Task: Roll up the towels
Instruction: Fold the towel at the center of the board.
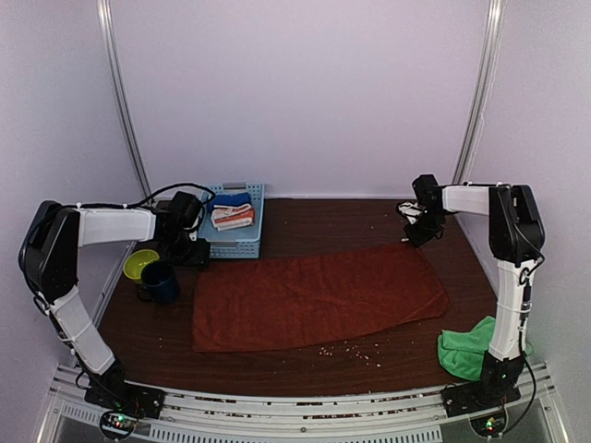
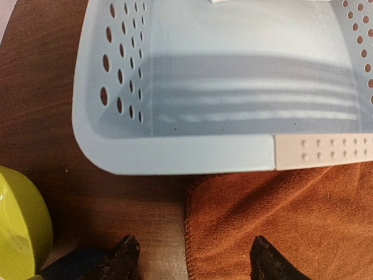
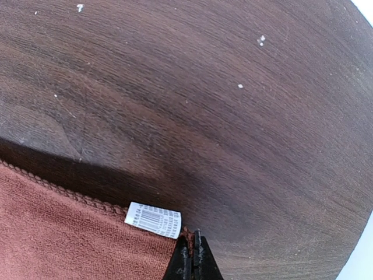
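Rust towel (image 1: 319, 297) flat, green towel (image 1: 466, 346) crumpled, left end effector (image 2: 195, 252) partly open

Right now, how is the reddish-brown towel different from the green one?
The rust towel lies spread flat in the middle of the table; the green towel sits crumpled at the near right edge. Spread out, the rust towel covers far more table than the green towel. A white tag shows at the rust towel's corner; none is visible on the green towel. Both are soft cloth, neither rolled yet.
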Controlling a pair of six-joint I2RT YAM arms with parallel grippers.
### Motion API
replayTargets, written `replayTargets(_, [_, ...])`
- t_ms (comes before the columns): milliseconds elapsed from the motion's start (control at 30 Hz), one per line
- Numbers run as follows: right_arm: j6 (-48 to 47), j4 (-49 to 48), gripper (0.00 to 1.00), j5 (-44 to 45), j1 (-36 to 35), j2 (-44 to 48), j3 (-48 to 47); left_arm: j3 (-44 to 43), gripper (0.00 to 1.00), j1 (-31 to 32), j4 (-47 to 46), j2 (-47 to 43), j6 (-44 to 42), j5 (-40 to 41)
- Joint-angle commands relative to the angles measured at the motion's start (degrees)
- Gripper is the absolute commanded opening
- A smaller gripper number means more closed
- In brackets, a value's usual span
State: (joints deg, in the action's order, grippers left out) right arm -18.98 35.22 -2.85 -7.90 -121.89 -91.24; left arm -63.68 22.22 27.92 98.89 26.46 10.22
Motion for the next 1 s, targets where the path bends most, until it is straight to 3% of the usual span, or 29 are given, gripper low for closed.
replayTargets(0, [0.0,-0.2,0.00,-2.7,0.2,4.4,0.7,-2.2,0.68,-0.3,-2.2,1.4,-0.8,-0.8])
replayTargets(467, [0.2,-1.0,0.00,-4.7,0.1,3.7,1.9,-1.9,0.63,-0.8,-6.1,3.4,-0.4,-2.3])
replayTargets(733, [0.2,-0.5,0.00,-5.2,0.1,3.8,1.7,-4.9,0.49,-1.3,-6.0,7.1,-0.4,-0.8])
replayTargets(967, [0.3,-0.3,0.00,-5.9,0.1,4.2,1.6,-3.1,0.50,-1.3,-6.7,7.3,-0.2,-0.7])
